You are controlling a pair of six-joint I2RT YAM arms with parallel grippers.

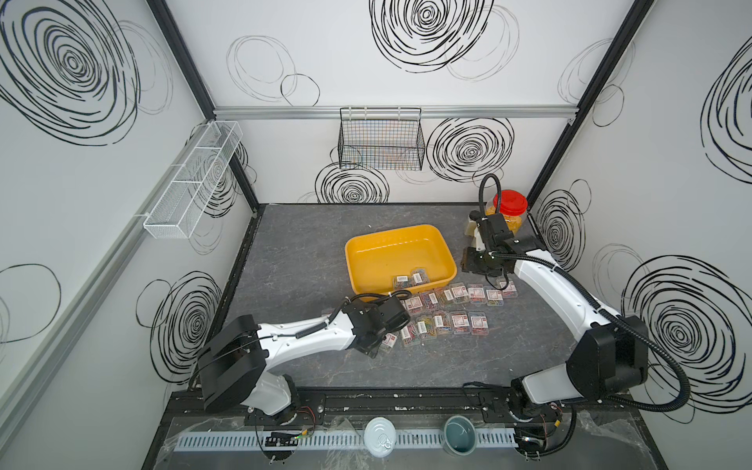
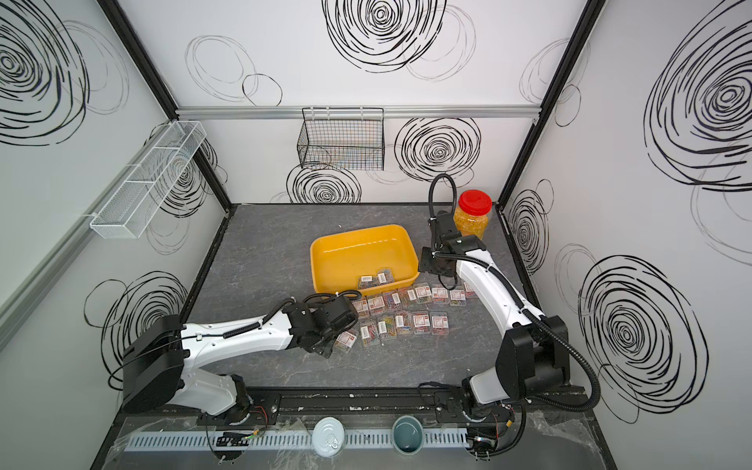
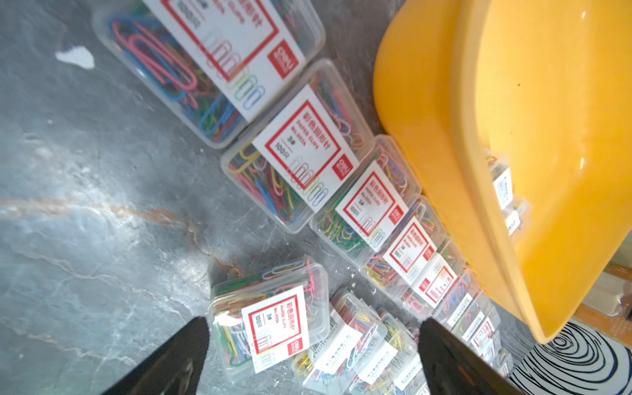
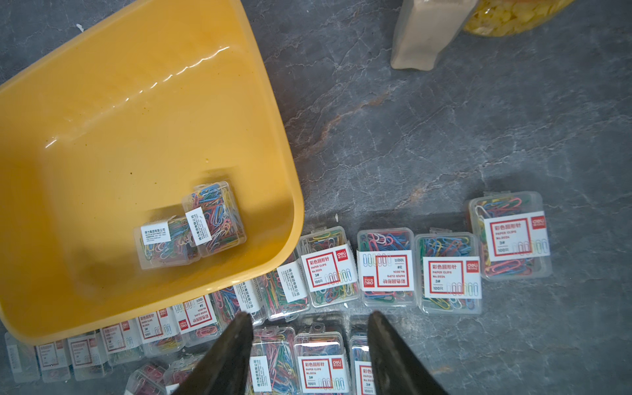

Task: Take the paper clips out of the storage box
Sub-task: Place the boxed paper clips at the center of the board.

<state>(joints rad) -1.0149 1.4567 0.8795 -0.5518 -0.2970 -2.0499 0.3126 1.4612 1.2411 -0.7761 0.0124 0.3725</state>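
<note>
Closest in, a white tin (image 1: 379, 437) and a grey-blue cup (image 1: 460, 438) are sitting at the front edge; the left claw (image 3: 313, 321) is hanging wide open above one case (image 3: 273, 318) lying on the bench (image 1: 309, 252); the right claw (image 4: 307, 314) is hovering parted, gripping nothing. Most paper clips (image 1: 460, 294) are lying in two rows just beside the storage box (image 1: 390, 248); two cases (image 4: 191, 232) are lying inside it
</note>
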